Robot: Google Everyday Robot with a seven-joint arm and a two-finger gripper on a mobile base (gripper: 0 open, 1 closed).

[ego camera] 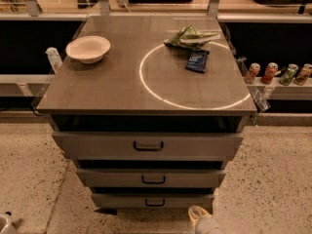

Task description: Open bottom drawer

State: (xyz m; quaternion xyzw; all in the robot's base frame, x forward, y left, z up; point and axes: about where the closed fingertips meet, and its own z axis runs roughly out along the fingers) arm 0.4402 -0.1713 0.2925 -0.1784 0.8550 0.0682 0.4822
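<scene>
One gripper (201,214) sits low, seemingly just beside the bottom drawer (122,200).

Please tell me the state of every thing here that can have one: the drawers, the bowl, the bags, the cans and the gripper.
top drawer, shut
middle drawer, shut
bottom drawer, shut, handle untouched
white bowl, upright, looks empty
green bag, lying crumpled
blue packet, lying flat
cans, upright on the side shelf
gripper, low, below and right of the bottom drawer's handle, apart from it
</scene>
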